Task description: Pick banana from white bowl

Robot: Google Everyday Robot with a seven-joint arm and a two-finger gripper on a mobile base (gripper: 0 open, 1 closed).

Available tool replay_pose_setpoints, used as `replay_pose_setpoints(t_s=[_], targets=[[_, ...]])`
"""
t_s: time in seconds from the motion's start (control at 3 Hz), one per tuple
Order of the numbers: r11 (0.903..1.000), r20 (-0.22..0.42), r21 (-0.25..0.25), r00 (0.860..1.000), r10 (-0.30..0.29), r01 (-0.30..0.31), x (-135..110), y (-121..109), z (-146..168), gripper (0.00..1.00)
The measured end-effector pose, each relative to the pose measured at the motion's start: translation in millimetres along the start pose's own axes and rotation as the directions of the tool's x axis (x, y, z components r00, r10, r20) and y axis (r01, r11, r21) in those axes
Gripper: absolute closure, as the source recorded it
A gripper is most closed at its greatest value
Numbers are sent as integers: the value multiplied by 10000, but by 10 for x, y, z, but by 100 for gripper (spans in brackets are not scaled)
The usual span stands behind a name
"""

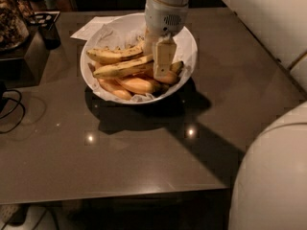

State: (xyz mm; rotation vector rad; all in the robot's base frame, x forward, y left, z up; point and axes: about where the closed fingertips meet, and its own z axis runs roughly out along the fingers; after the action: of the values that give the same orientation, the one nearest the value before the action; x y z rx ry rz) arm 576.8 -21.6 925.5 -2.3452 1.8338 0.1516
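The white bowl (189,42), lined with crumpled white paper, stands on the dark table and holds several bananas. The banana (120,69), long, fairly straight and speckled, lies across the middle of the bowl. A shorter, more curved speckled banana (112,55) lies just behind it. Smooth orange-yellow bananas (134,85) lie in front. My gripper (158,65) is lowered into the bowl from above and sits at the banana's right end, hiding that end. The banana still rests in the bowl.
A white paper sheet (91,28) lies behind the bowl. A dark box (29,56) and a black cup (48,30) stand at the back left, with a black cable (12,111) at the left edge. The robot's white body (273,176) fills the lower right.
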Motion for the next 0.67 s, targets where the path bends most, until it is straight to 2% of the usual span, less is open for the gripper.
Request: replay_pose_setpoints(t_s=[0.67], targets=[[9999, -35, -100, 10000, 70, -71, 9, -11, 3, 44]])
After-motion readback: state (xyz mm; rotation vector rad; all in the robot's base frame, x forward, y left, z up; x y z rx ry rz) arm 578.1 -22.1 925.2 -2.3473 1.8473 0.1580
